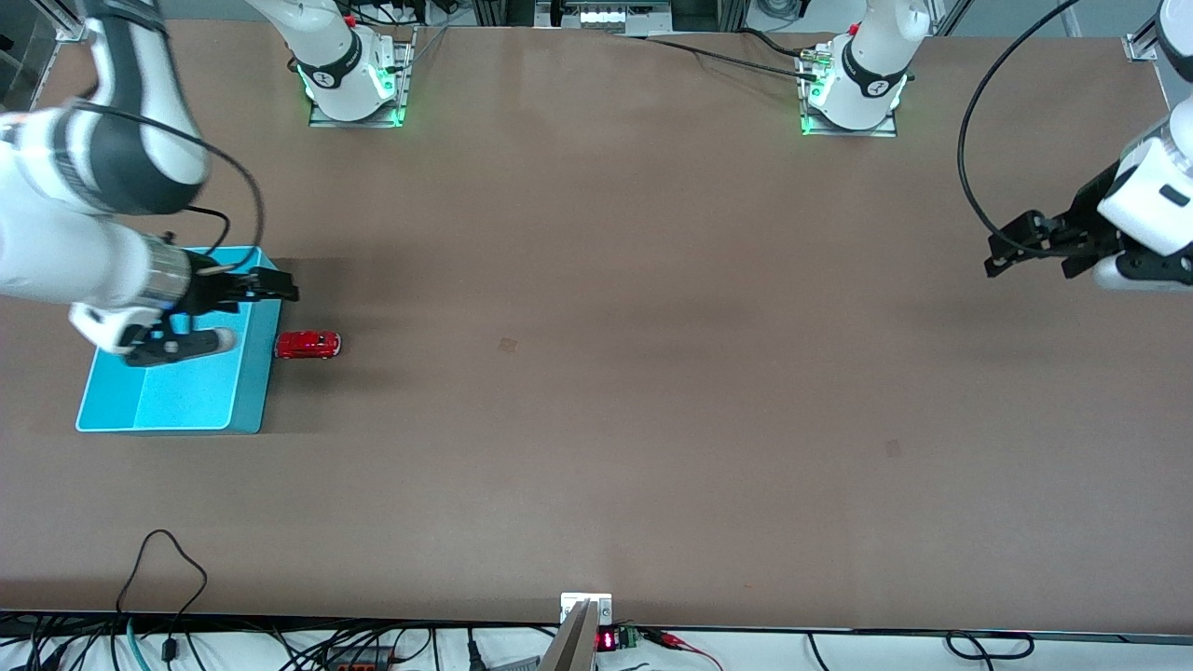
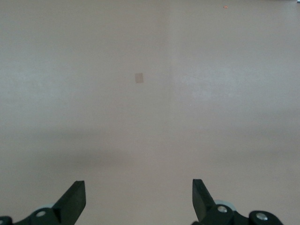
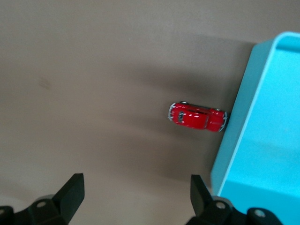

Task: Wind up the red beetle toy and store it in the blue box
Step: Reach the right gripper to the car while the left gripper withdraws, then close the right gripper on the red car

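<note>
Red beetle toy (image 1: pixel 308 345) is lying on the table (image 1: pixel 596 373), touching the blue box (image 1: pixel 177 391); small, glossy, probably slippery, best pinched across its sides. Right end effector (image 1: pixel 280 289) is hovering spread over the box rim; left end effector (image 1: pixel 1002 253) is waiting, spread.

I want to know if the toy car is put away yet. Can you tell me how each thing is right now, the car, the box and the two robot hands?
red beetle toy: on its wheels on the table, outside, right against the box wall.
blue box: upright, open on top, nothing inside.
right gripper: open, empty, over the box edge.
left gripper: open, empty, waiting over bare table at its own end.
</note>
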`<state>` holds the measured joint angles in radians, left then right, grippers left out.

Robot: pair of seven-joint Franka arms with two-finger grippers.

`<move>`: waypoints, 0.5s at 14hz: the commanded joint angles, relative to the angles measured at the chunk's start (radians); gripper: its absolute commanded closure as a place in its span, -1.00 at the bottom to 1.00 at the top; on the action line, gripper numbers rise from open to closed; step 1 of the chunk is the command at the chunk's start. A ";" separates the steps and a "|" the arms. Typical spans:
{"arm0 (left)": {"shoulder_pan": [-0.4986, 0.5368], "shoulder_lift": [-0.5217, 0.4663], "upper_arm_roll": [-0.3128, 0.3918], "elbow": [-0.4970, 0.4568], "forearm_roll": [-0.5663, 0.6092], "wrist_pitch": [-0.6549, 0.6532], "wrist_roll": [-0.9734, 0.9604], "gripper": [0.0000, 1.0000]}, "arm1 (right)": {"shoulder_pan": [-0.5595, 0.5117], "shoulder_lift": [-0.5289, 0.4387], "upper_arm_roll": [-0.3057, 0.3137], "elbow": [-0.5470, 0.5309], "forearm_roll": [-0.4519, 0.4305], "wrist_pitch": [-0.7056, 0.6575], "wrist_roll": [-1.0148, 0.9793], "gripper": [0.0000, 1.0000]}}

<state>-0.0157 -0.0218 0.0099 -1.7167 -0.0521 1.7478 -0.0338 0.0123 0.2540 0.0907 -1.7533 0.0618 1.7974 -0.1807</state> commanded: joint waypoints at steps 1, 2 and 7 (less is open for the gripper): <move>0.014 -0.043 -0.002 -0.032 -0.012 -0.010 0.008 -1.00 | -0.058 -0.047 0.107 -0.168 -0.088 0.116 -0.115 -1.00; 0.013 -0.034 -0.002 -0.012 -0.006 -0.031 0.005 -1.00 | -0.067 -0.056 0.124 -0.217 -0.120 0.160 -0.170 -1.00; 0.011 0.006 -0.002 0.078 -0.005 -0.083 0.000 -1.00 | -0.129 -0.052 0.129 -0.429 -0.198 0.491 -0.646 -1.00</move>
<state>-0.0075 -0.0396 0.0099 -1.6930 -0.0521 1.7019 -0.0335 -0.0662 0.2393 0.1965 -2.0845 -0.1222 2.1699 -0.6413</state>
